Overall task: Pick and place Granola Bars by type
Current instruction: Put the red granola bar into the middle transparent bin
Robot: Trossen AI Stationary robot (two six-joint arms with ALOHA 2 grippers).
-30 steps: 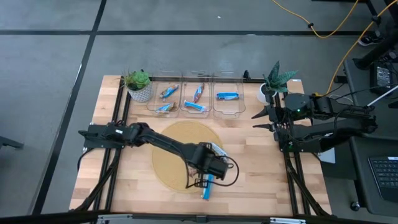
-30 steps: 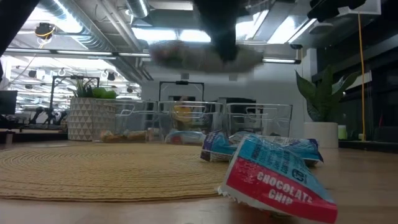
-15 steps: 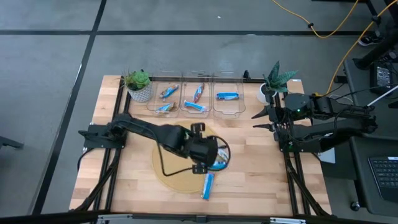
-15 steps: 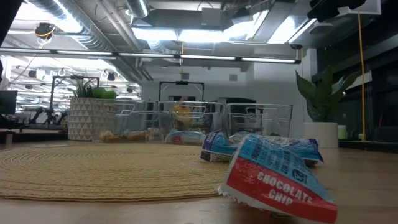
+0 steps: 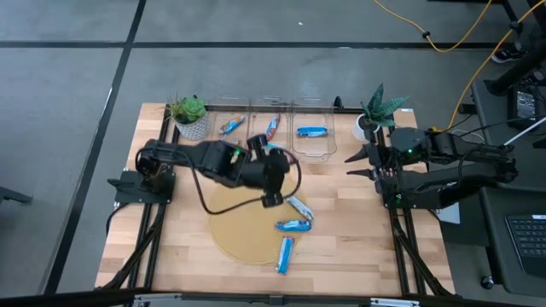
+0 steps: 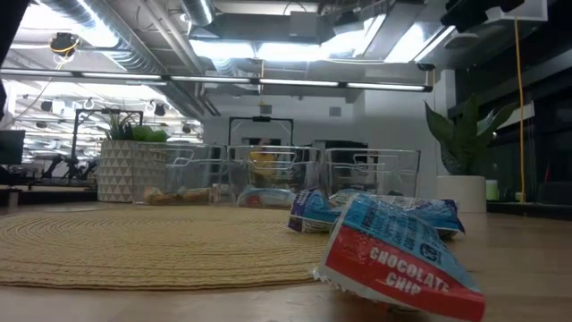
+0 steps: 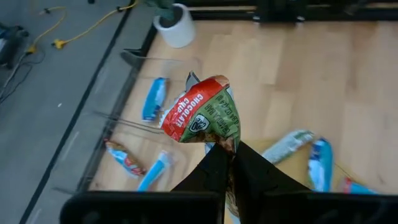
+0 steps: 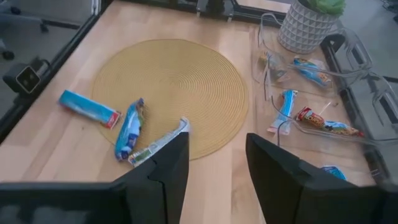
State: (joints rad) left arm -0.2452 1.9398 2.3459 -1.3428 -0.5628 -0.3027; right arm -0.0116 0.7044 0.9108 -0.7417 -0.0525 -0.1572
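My left gripper (image 5: 269, 170) hangs over the far edge of the round mat, just short of the middle clear bin (image 5: 269, 136), and is shut on a red-and-green granola bar (image 7: 204, 117). Three bars lie flat on the table: a whitish one (image 5: 299, 207), a blue one (image 5: 293, 226) and another blue one (image 5: 284, 253). More bars lie in the bins, one of them in the right bin (image 5: 311, 131). The low view shows a red-and-blue bar (image 6: 398, 255) up close but not my left gripper. My right gripper (image 5: 363, 158) waits open at the table's right edge. My left gripper pinches the red-and-green bar by one end of its wrapper (image 7: 229, 148) between its two fingers. The rest of the bar sticks out past the fingertips, crumpled and bent. It is lifted clear, high above the bins and the table.
Three clear bins (image 5: 226, 136) stand in a row along the far edge between a potted plant in a white pot (image 5: 189, 115) and a second plant (image 5: 375, 111). The woven round mat (image 5: 247, 213) covers the table's middle. Bare wood (image 5: 358, 230) lies right of the mat.
My left gripper has risen from low over the mat's near right part, out of the low view. It has swung toward the table's far edge, up to the bins. The blue bar on the mat's near right part, hidden under it a second ago, now shows.
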